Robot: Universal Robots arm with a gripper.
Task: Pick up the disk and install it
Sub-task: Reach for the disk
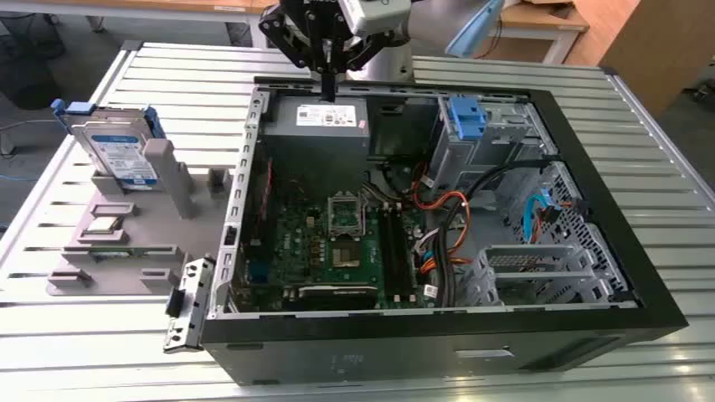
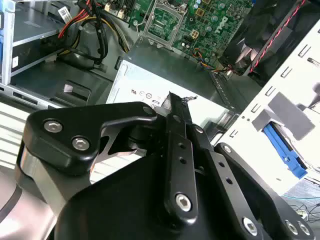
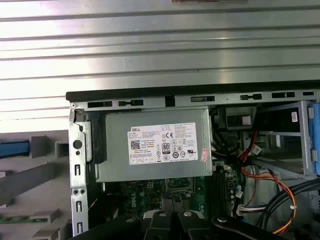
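The jaws hang over the power supply (image 1: 317, 117), near one wall of the open case (image 1: 447, 339). They seem pressed together with nothing between them, though the angle makes that hard to be sure of. The disk (image 1: 115, 152) stands upright in a grey rack (image 1: 134, 239) on the tabletop (image 1: 659, 159), beside the case at the exterior view's left, well apart from the jaws.

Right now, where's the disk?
The disk stands on edge in the grey holder at the exterior view's left, outside the open computer case, on the slatted metal table.
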